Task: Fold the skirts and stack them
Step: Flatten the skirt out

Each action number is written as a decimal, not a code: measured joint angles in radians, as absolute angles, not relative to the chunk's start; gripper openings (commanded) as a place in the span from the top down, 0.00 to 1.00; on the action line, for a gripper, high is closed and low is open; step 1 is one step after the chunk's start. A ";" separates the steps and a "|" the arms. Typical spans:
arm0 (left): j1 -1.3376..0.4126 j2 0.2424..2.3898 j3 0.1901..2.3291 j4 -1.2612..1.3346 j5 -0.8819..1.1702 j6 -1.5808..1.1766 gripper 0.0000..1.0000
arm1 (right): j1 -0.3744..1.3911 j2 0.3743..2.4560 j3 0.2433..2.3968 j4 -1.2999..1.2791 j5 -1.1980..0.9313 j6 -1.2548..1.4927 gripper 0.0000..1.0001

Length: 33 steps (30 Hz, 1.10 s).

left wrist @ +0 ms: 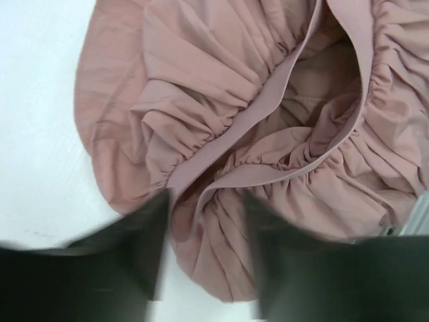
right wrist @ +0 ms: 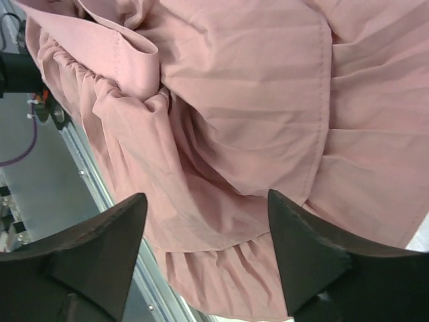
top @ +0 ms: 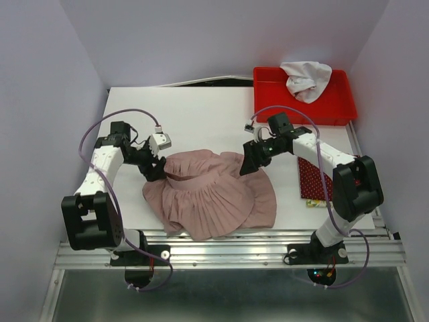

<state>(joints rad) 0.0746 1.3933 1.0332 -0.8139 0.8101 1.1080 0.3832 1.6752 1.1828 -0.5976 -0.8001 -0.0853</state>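
Note:
The dusty-pink pleated skirt [top: 211, 194] lies spread and rumpled on the white table [top: 201, 114], near the front edge. My left gripper [top: 155, 168] is at its left waistband corner. In the left wrist view the blurred fingers [left wrist: 134, 248] stand apart, open, over the skirt's edge [left wrist: 221, 87]. My right gripper [top: 251, 159] is at the skirt's upper right; its fingers [right wrist: 137, 201] stand wide open above the pink cloth [right wrist: 255, 100]. A folded dark red dotted skirt [top: 314, 178] lies under the right arm, with a strip of yellow-green patterned skirt [top: 314, 202] showing at its near end.
A red bin [top: 335, 107] at the back right holds a crumpled white cloth [top: 306, 79]. A metal rail [top: 228, 245] runs along the table's near edge, close to the pink skirt's hem. Pale walls close in left, right and behind.

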 measured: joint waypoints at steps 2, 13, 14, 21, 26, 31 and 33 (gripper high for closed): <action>0.075 1.391 1.031 -0.782 0.791 1.079 0.01 | 0.379 1.675 1.183 -0.595 -0.791 -0.090 0.20; 0.160 1.266 0.998 -0.727 0.774 0.936 0.10 | 0.391 1.667 1.209 -0.546 -0.733 -0.051 0.23; 0.182 1.294 1.008 -0.757 0.783 0.948 0.13 | 0.404 1.667 1.226 -0.544 -0.718 -0.054 0.25; 0.290 1.470 1.049 -0.947 0.786 1.167 0.14 | 0.601 1.659 1.299 -0.499 -0.619 -0.093 0.27; 0.289 1.471 1.026 -0.925 0.753 1.230 0.13 | 0.629 1.676 1.283 -0.490 -0.579 -0.081 0.26; 0.287 1.506 1.027 -0.902 0.762 1.262 0.19 | 0.623 1.727 1.283 -0.464 -0.569 -0.048 0.27; 0.280 1.525 1.027 -0.894 0.767 1.269 0.24 | 0.622 1.742 1.283 -0.460 -0.572 -0.039 0.30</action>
<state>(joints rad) 0.2802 1.5246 1.0267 -0.8936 0.7670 1.2686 0.6224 1.7424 1.2827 -0.4603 -0.5720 -0.0391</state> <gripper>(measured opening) 0.820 0.730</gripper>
